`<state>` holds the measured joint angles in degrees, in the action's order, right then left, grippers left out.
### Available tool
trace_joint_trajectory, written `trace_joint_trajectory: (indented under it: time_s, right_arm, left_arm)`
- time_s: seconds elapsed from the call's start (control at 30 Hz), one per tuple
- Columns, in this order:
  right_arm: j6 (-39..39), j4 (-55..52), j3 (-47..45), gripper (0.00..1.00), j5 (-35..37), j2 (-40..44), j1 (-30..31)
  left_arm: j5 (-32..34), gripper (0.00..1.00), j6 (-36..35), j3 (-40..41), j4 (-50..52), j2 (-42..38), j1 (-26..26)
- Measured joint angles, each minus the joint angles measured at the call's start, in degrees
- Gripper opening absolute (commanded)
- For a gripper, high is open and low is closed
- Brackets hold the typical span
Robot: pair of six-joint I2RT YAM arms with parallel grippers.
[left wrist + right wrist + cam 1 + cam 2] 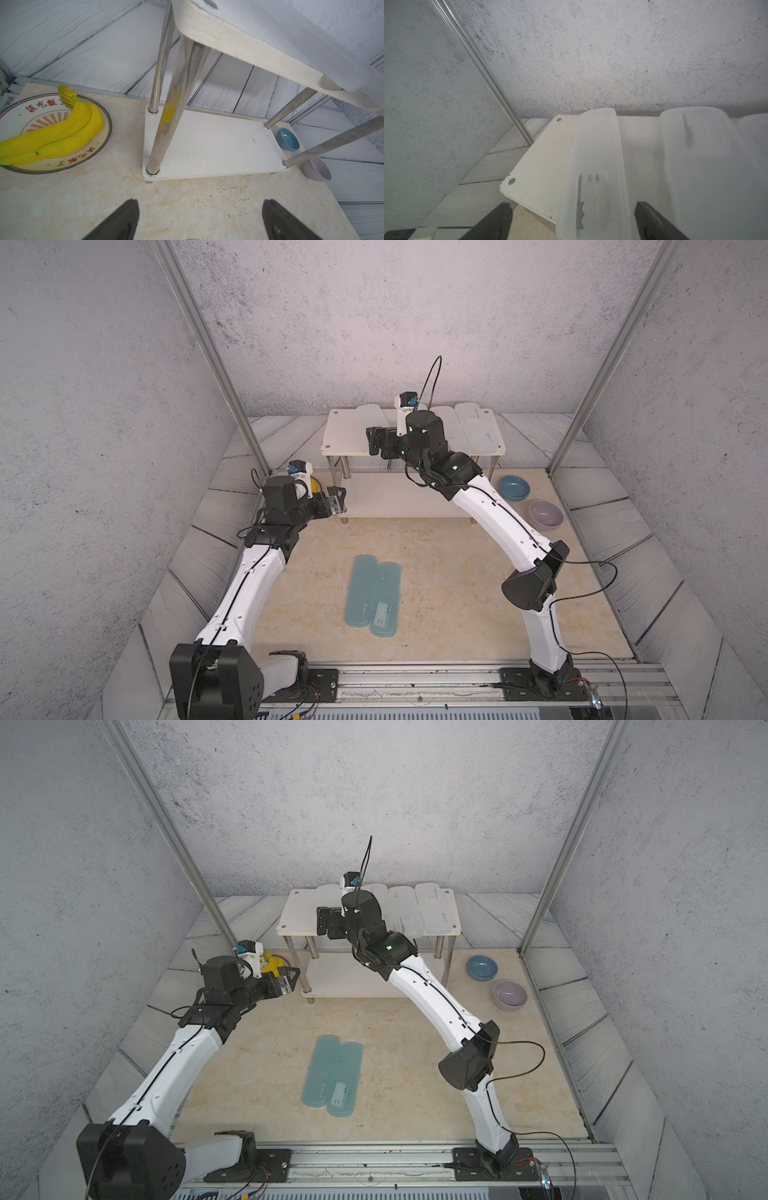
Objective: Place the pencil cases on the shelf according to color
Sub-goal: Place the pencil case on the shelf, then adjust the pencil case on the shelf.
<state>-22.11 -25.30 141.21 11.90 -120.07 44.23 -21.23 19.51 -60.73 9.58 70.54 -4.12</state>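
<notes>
Two teal pencil cases (360, 593) (388, 597) lie side by side at the middle of the table, seen in both top views (326, 1073). Several frosted white pencil cases (478, 431) (401, 907) lie across the top board of the shelf (340, 435) (297, 913). My right gripper (371, 441) (573, 204) hovers open over the left part of that board. The leftmost white case (596, 166) lies between its spread fingers and overhangs the board's front edge. My left gripper (338, 499) (200, 200) is open and holds nothing, beside the left end of the shelf's bare lower board (218, 145).
A plate (104, 116) with yellow bananas (62, 133) sits left of the shelf, behind my left wrist. A blue bowl (514, 487) and a purple bowl (545, 514) stand right of the shelf. Grey walls and metal frame posts enclose the table.
</notes>
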Motion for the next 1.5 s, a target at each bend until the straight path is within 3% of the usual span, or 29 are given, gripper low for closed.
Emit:
trace_joint_trajectory:
  time_s: [0.1, 0.3, 0.43, 0.67, 0.87, 1.1, 1.5]
  right_arm:
    - [1.7, 0.3, 0.4, 0.96, 0.2, 1.9, 0.0]
    - [5.4, -0.5, -3.7, 0.72, 2.7, 9.7, -0.1]
    - [7.2, -0.7, -13.0, 0.54, 5.8, 19.3, -0.4]
    - [8.0, -0.6, -32.1, 0.35, 12.5, 35.0, -2.7]
    - [6.9, 0.6, -53.1, 0.34, 15.7, 47.7, -4.7]
    - [3.5, 2.9, -73.5, 0.35, 14.5, 58.1, -4.7]
    - [0.1, 3.1, -82.2, 0.35, 9.0, 58.6, -4.7]
  left_arm:
    - [0.0, 0.99, 0.0, 1.0, -1.0, -0.6, 0.0]
    - [0.7, 0.99, 0.1, -0.6, 1.7, -2.2, 0.2]
    - [1.4, 0.99, 2.1, -8.5, 4.7, -1.3, 0.4]
    - [-0.2, 0.99, 7.3, -26.5, 3.5, 7.0, 0.5]
    - [-4.8, 0.99, 14.4, -31.8, -1.7, 16.2, 0.5]
    - [-9.5, 0.99, 20.5, -34.0, -7.1, 21.7, -0.5]
    - [-11.2, 0.99, 19.9, -38.4, -9.4, 24.1, -6.9]
